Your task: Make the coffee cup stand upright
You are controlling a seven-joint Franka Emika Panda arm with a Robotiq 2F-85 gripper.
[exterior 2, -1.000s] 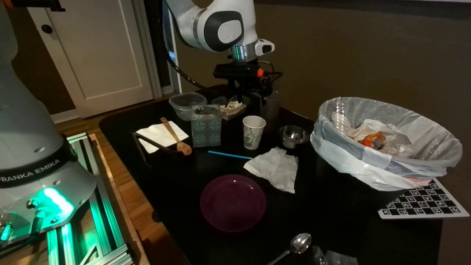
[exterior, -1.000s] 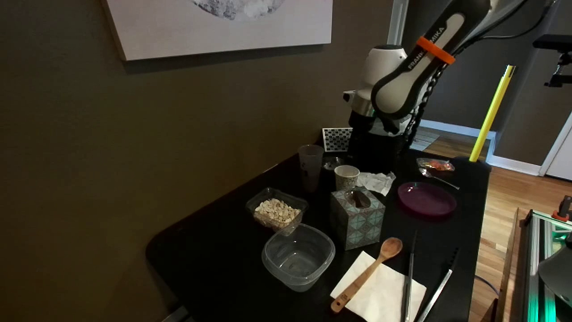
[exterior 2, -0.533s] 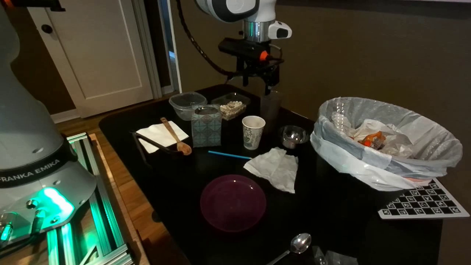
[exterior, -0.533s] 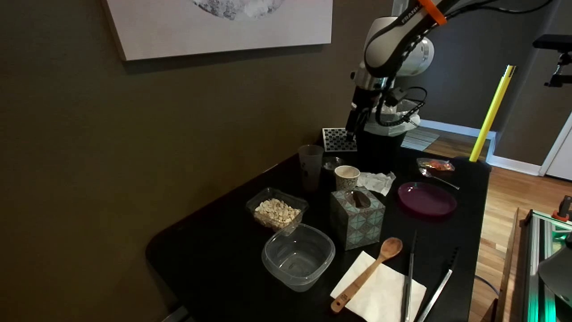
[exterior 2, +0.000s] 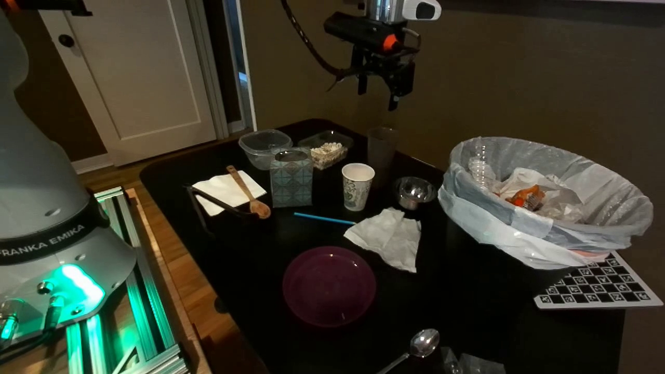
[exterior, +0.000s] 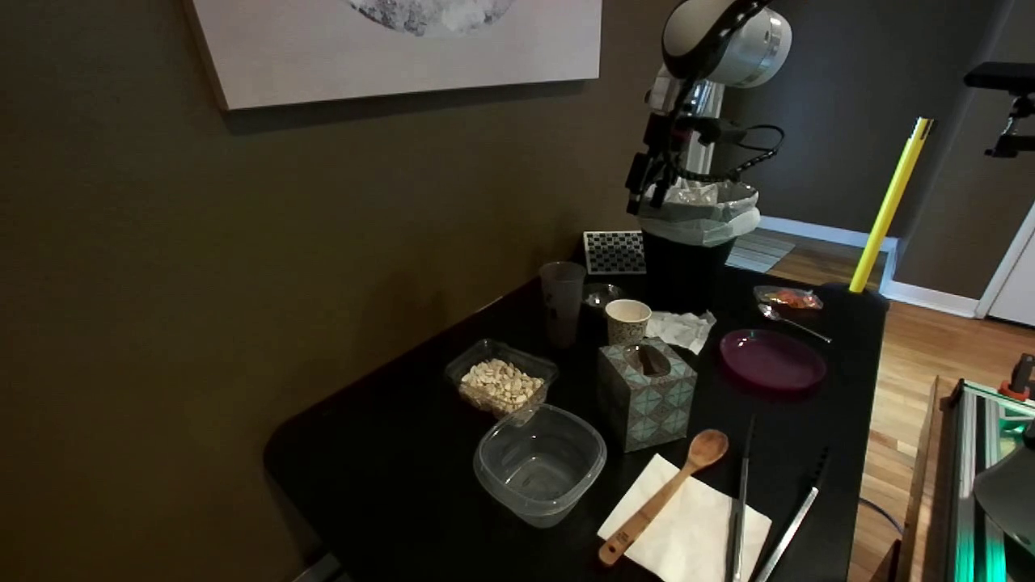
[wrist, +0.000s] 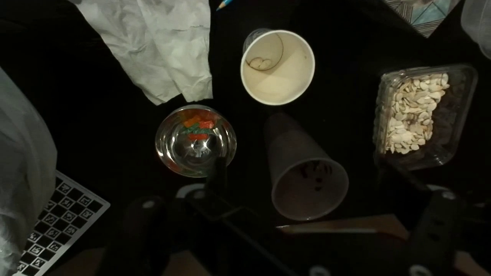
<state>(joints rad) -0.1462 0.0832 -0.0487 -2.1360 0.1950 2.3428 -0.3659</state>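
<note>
The table (exterior 2: 452, 311) I'm working over is black and stands beside a brown wall (exterior: 388, 210). My coffee cup (exterior 2: 357, 187), patterned white paper, is upright on it; in the wrist view I look past its round rim into a cream inside. The gripper (exterior 2: 377, 97) hangs in the air well above the cup, its fingers spread wide apart. Just beside the cup are a translucent tumbler (exterior 2: 382, 150) and a small shiny bowl (wrist: 170, 157). Near it lie a crumpled napkin (exterior 2: 387, 239) and a blue pencil (exterior 2: 324, 218), and a patterned tissue box (exterior 2: 292, 184) stands. Farther out I have a clear tub (wrist: 445, 130) of pale flakes (wrist: 412, 115), a rounded clear tub (exterior: 540, 481), a purple plate (exterior 2: 329, 286), a wooden spoon (exterior: 659, 500) across a white napkin (exterior: 695, 529), tongs (exterior: 739, 517) partly over that napkin, and a lined bin (exterior: 683, 271).
</note>
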